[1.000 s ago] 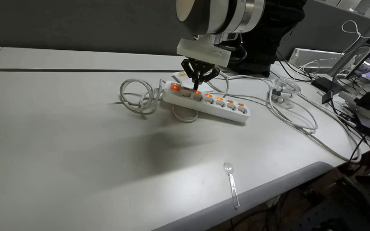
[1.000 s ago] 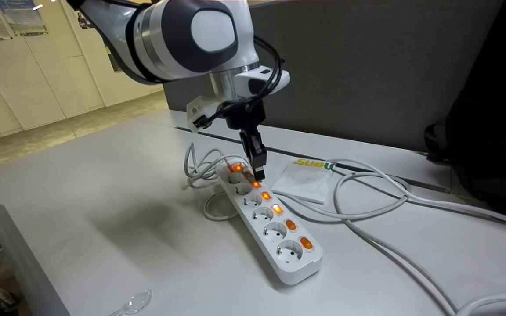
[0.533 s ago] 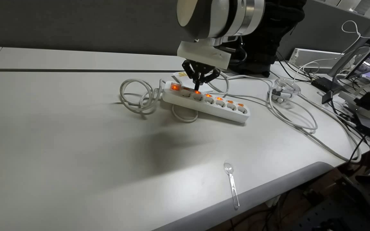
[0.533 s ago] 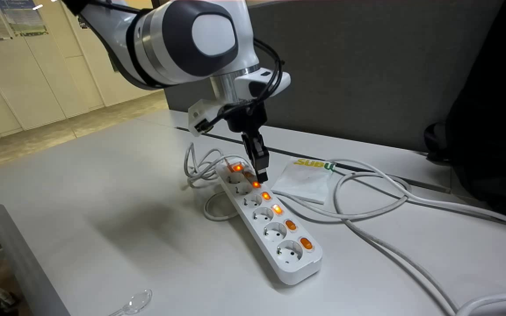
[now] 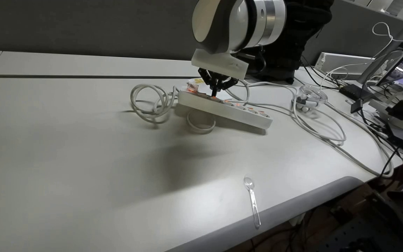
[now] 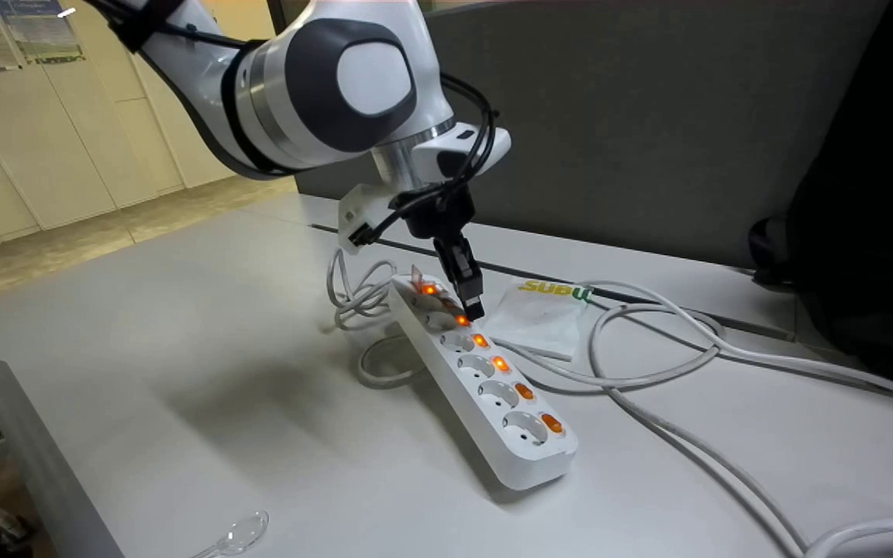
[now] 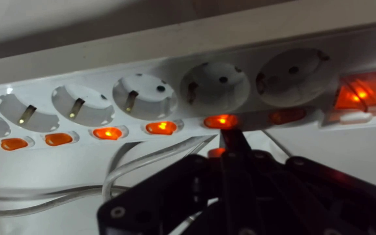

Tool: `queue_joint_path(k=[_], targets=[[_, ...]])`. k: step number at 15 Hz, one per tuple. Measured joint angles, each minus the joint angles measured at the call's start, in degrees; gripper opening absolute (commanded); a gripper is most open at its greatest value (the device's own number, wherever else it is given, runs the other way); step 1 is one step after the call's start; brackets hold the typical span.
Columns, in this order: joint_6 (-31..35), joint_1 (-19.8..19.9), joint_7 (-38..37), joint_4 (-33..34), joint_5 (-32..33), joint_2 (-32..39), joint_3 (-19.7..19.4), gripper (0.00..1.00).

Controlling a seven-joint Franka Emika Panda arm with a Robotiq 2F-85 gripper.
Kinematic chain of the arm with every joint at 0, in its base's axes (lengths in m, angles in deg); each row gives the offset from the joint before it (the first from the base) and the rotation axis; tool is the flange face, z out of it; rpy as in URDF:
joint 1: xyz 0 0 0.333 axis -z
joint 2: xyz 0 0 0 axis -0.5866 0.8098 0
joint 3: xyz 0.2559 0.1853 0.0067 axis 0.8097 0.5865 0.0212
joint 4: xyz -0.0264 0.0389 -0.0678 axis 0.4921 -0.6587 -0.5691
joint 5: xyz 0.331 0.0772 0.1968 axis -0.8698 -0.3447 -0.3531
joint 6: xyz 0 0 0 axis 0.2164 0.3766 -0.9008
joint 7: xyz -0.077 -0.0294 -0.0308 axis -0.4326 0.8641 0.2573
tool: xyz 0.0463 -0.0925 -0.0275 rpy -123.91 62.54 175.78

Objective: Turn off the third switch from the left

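We had our gripper (image 6: 475, 311) pointing down at the long white power strip (image 5: 222, 110), its fingers (image 6: 464, 279) squeezed together into one thin black stick. In the first exterior view the big red switch (image 6: 429, 289) was at the left end. Counting it as number one, we found the third switch from the left (image 7: 220, 121) right at the fingertips (image 7: 235, 138). It glowed orange, and the tips looked like they touched its edge. We saw the strip tilted, its long edge by the fingertips low and the other up. To one side of the gripper was a dark little switch (image 7: 286, 116), and past it the big red one glowed. To the other side, two little switches (image 7: 162, 127) shone, and farther off sat two dull orange switches (image 7: 59, 139). Near the gripper was a white packet (image 6: 536, 319) with yellow and green letters. A clear spoon (image 5: 253, 201) lay on the table (image 5: 82, 157), well apart from the gripper.
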Motion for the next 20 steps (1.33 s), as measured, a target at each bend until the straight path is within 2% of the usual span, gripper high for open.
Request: queue_joint_path(k=[11,20], targets=[[-8.63,-0.05,0.23,-0.18,0.17,-2.18,1.26,0.00],[-9.18,2.17,0.35,-0.19,-0.03,-2.77,3.70,0.00]])
